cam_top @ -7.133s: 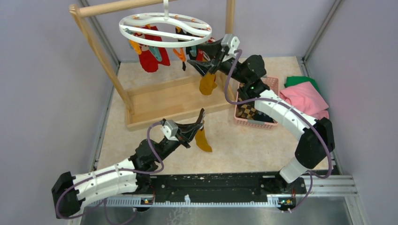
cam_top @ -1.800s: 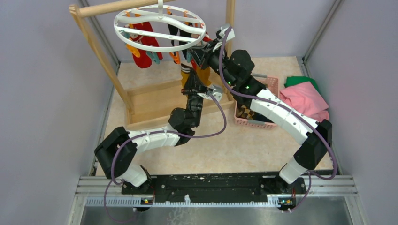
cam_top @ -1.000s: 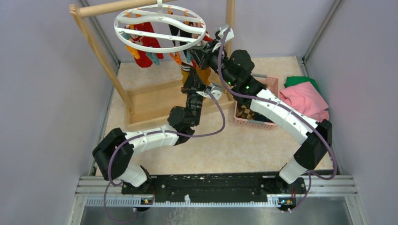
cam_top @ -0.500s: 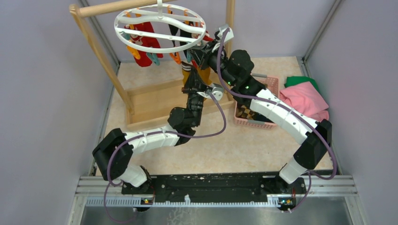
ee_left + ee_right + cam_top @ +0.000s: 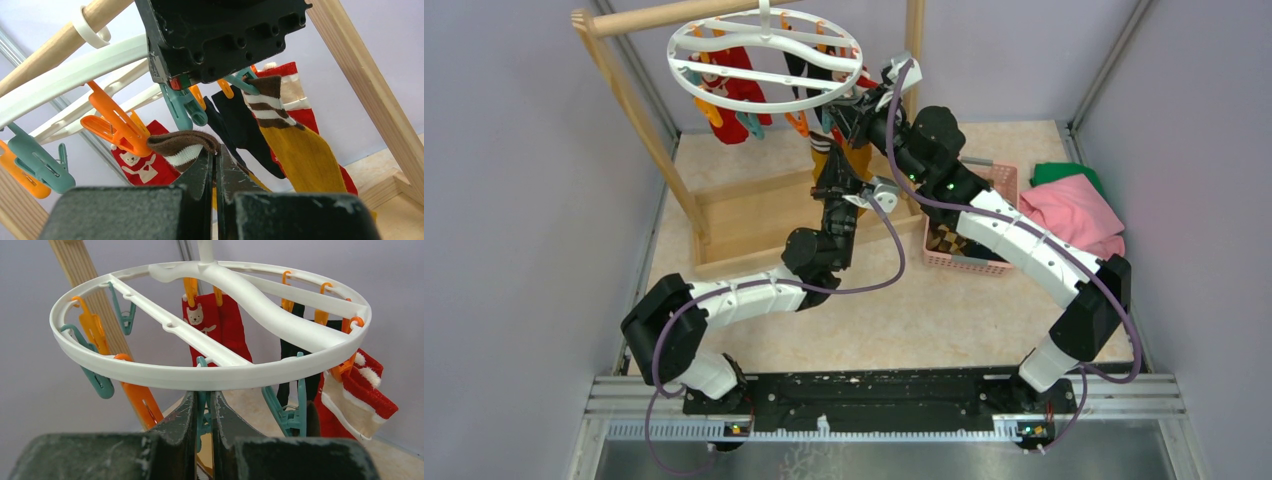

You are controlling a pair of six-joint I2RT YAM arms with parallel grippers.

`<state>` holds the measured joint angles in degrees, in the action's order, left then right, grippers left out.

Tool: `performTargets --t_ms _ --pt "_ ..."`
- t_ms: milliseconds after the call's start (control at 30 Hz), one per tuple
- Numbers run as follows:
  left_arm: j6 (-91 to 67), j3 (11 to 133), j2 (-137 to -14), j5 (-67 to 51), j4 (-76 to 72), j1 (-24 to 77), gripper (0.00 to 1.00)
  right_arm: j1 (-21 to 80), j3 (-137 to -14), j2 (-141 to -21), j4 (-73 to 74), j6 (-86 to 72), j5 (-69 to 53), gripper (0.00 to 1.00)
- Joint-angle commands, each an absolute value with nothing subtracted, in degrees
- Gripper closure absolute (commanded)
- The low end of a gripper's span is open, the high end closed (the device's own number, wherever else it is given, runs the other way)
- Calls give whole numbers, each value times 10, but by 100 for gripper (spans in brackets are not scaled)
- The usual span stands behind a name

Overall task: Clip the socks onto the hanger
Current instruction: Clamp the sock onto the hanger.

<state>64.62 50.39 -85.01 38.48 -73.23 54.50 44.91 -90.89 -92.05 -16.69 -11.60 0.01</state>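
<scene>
The white round hanger [image 5: 764, 62] hangs from the wooden rack with orange and teal clips under it. My right gripper [image 5: 203, 395] is shut on a teal clip [image 5: 202, 416] just below the ring's near edge. My left gripper [image 5: 216, 152] is shut on a mustard sock, its brown and white cuff [image 5: 182, 145] folded over the fingertips right below that teal clip [image 5: 182, 107]. Another mustard sock [image 5: 300, 150] hangs clipped beside it. Red socks [image 5: 215, 325] and black socks [image 5: 290, 360] hang further round. From above, both grippers [image 5: 839, 140] meet under the hanger's right side.
The wooden rack frame [image 5: 634, 100] stands at the back left, one post [image 5: 360, 75] close to my left gripper. A pink basket [image 5: 964, 245] holding an argyle sock sits under my right arm. Pink cloth [image 5: 1074, 210] and green cloth [image 5: 1064, 172] lie at the right.
Seven seconds ago my left gripper held the mustard sock low over the table; it now holds it up beneath the hanger. Over the last second nothing has visibly moved.
</scene>
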Motion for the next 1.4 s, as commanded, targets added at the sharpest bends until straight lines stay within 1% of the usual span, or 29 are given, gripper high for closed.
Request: performTargets --t_ms 0,1367 --pt "628 519 -853 388 -737 540 100 454 -930 -913 -183 -115 1 100" --pt "621 546 -856 370 -699 527 100 455 -931 -917 -175 -109 -9 100"
